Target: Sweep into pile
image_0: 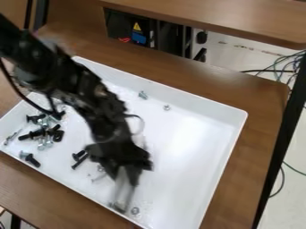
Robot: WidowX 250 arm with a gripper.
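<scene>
The gripper [124,190] hangs low by the near wall of the white tray [194,143]; its jaws' opening and any hold cannot be told. Bolts [39,133] lie loosely clustered at the tray's left.

The tray [185,147] rests on the table [254,96]. Inside, bolts [39,132] lie at left, small fasteners [142,95] toward the rear wall.
</scene>
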